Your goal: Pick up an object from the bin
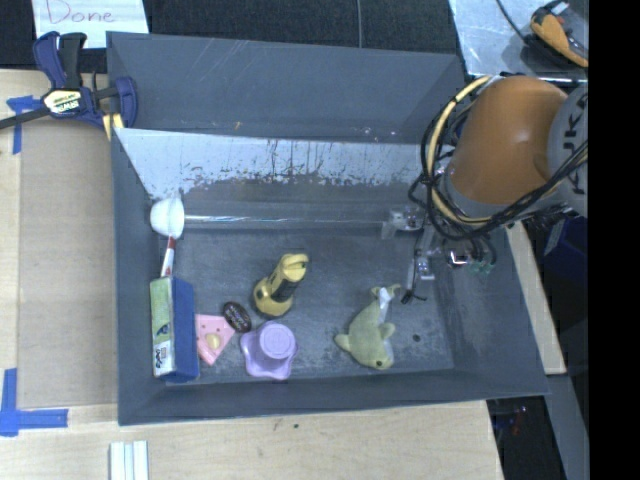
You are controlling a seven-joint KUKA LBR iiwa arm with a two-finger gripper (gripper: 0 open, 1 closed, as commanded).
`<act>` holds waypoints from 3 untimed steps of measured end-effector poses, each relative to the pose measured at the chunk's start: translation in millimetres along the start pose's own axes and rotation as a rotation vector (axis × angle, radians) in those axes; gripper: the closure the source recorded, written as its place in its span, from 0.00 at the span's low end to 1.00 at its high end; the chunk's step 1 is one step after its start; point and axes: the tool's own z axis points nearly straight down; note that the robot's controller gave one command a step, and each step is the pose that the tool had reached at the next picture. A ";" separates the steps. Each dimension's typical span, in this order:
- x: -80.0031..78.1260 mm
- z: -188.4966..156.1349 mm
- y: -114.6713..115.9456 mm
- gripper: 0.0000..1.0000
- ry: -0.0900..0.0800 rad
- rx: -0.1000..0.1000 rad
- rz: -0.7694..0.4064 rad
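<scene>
gripper [420, 271] near olive plush toy [368, 338] at right of bin [300, 98], state cannot be told, paper note [85, 10] reads "done"

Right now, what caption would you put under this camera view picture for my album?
Robot gripper hangs close to an olive-green plush sea animal in the grey metal bin.

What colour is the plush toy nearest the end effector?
Olive-green plush fish-shaped toy, best in the camera view.

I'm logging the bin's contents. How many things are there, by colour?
White scoop: 1
Green-and-blue pack: 1
Pink piece: 1
Dark brown lump: 1
Purple cup: 1
Yellow toy: 1
Olive soft toy: 1
Total: 7
</scene>
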 end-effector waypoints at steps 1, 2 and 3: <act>-1.9 -4.7 0.3 0.00 -0.008 0.001 -0.003; 19.7 92.4 17.1 0.00 -0.005 0.000 -0.524; 14.8 17.1 19.9 0.00 -0.011 0.003 -0.511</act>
